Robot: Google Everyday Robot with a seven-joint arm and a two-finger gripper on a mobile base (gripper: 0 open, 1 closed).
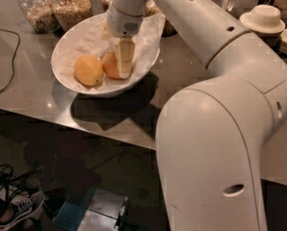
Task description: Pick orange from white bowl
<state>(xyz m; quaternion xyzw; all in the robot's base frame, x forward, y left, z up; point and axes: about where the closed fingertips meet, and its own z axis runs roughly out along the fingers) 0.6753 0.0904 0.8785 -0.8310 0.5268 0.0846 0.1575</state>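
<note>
On the surface (28, 93) stands the bowl (57, 64); inside, the orange (110, 66) lies right of another fruit (88, 70), the end effector (124, 64) at the orange's right side; jars (71, 8) behind.

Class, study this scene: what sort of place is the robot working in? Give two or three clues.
Probably a kitchen or pantry counter: glass jars of dry food, stacked white dishes, and a paper-lined white bowl. The gripper is down in that bowl, at the orange.
</note>
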